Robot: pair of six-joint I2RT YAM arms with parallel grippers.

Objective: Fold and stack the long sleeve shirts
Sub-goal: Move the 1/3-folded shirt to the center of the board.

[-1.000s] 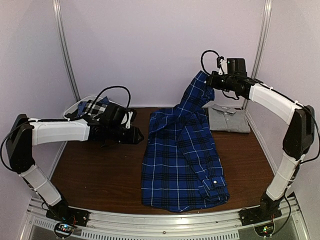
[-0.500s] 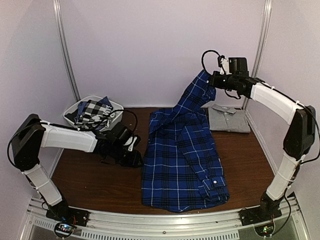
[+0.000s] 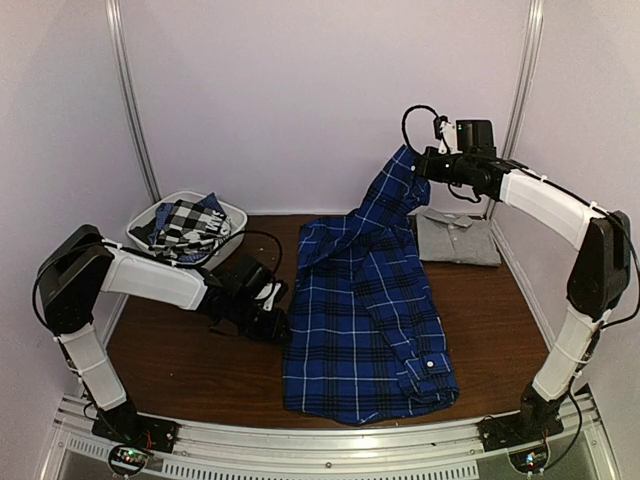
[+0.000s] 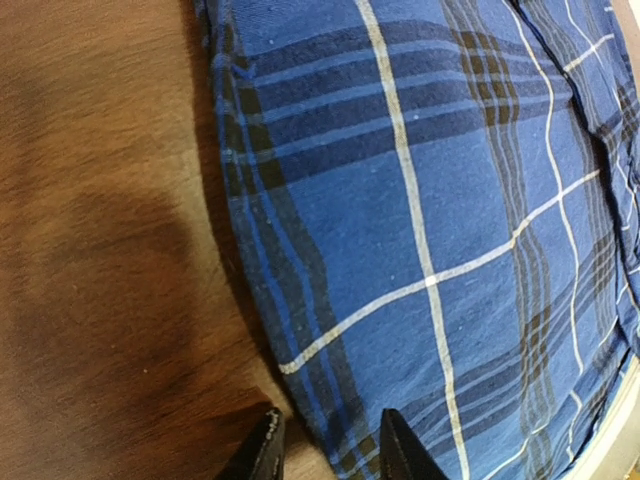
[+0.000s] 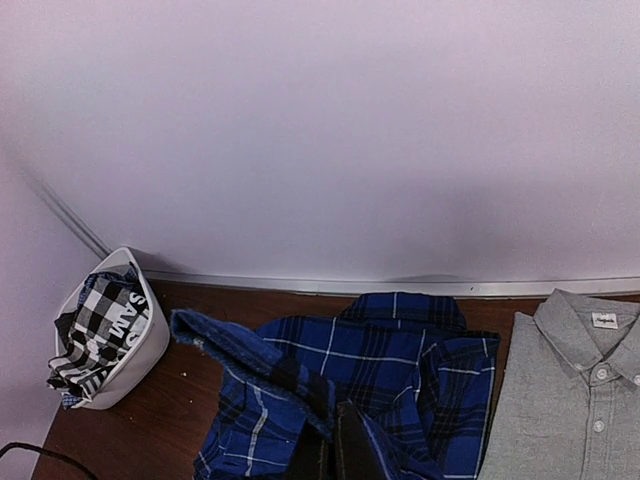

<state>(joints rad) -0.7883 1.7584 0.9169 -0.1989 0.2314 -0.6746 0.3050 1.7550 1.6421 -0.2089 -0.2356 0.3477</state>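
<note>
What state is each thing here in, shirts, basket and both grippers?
blue plaid shirt: lying flat, far part lifted
grey shirt: folded, far right
check shirt: crumpled in the basket
basket: upright, holding that shirt
left gripper: open at the blue plaid shirt's edge
right gripper: shut on the blue plaid shirt, raised

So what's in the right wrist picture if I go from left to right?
white basket holding the black-and-white check shirt → blue plaid shirt → grey shirt
</note>
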